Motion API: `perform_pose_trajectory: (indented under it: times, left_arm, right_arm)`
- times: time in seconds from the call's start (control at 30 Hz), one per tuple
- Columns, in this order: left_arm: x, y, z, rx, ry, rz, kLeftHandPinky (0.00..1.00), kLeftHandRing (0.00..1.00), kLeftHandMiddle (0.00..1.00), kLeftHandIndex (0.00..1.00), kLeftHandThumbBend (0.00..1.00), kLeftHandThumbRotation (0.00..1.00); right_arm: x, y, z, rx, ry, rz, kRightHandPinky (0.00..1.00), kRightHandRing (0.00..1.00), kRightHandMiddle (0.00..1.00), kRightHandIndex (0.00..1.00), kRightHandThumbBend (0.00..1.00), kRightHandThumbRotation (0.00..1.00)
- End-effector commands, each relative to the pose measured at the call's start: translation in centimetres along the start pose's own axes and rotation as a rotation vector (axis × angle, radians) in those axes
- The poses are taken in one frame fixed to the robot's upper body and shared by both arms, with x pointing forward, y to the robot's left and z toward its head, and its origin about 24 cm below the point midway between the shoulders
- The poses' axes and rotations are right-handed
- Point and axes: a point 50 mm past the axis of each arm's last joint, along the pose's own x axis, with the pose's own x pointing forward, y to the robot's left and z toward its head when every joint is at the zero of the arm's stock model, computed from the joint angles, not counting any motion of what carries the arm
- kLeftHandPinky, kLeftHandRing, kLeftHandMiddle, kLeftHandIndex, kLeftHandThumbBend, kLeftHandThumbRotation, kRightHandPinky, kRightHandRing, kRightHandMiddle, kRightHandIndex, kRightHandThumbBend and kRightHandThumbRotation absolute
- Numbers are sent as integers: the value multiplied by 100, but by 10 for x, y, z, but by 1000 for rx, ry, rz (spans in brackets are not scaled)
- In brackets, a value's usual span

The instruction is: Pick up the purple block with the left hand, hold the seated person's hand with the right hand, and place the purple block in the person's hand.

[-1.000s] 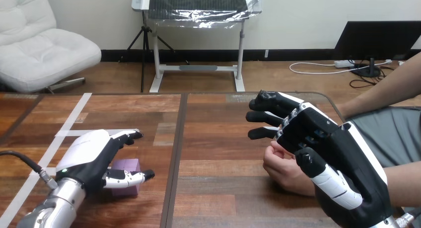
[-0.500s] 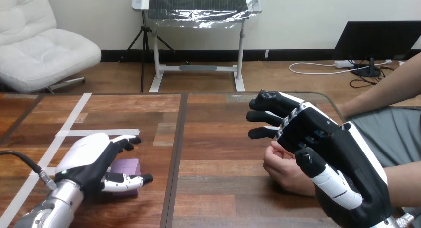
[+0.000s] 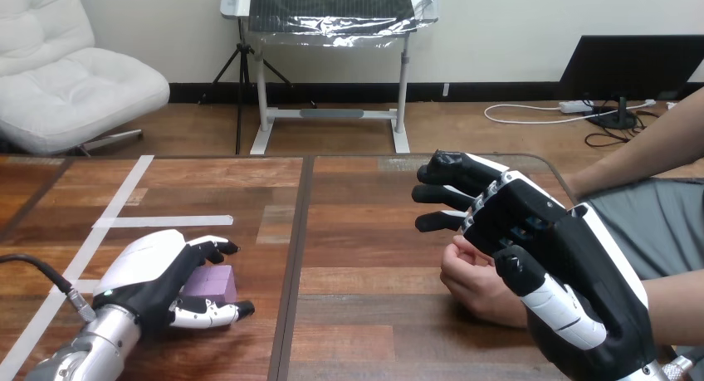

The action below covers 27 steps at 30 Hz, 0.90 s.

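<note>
The purple block [image 3: 209,281] was found on the table [image 3: 365,232] at the near left, not yet lifted and in the same spot as a second before. What had changed lay around it: the left hand [image 3: 143,271] had been lowered and drawn in, so that its fingers [image 3: 214,248] were curled over the block's far edge and its thumb [image 3: 207,313] was laid across the near side. The block was thus between the fingers and thumb, though how firmly it was held, if at all, could not be judged. The pick-up was judged close, with the lift still to come.

Well apart to the right, nothing had been altered. The right hand [image 3: 544,244] was held released and loosely spread over the person's hand [image 3: 471,283], which rested curled on the table. No finger was seen wrapped round it, so the holding step was taken as still undone.
</note>
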Motion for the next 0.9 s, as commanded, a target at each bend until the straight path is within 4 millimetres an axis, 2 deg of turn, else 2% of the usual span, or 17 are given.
perform_pose_trajectory:
  times: [0.0,0.87]
  left_arm:
    - [14,31,9,44,-34,66,94,82,80,80,74,41]
    - [18,26,7,66,-11,30,96,82,80,80,74,38]
  right_arm:
    - [11,-2,14,-39,-79,17,72,81,82,80,73,60]
    - [11,-2,16,-32,-81,16,71,80,82,80,74,58]
